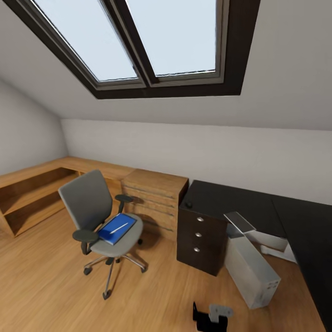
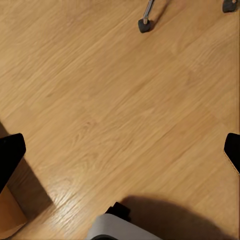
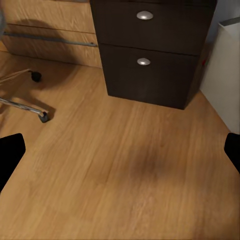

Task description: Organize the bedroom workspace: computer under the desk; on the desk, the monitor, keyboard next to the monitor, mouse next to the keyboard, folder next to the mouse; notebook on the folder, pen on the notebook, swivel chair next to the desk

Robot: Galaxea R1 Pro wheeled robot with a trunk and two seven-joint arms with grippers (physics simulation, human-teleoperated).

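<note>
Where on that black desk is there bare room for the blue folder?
Most of the desk top is bare: a wide patch runs from the small dark mouse near its left corner to the right wing. The chair seat is crowded, with the folder and pen on it. Under the desk, the computer takes room.

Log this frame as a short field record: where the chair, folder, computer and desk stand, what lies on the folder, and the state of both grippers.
swivel chair: on the wood floor, left of the desk, apart from it
folder: flat on the chair seat
on folder: pen; notebook not distinguishable
desk: black, along the far wall, drawer unit at its left end
computer: on the floor right of the drawer unit, at the desk's edge
left gripper: open, over bare floor
right gripper: open, facing the drawer unit
</note>
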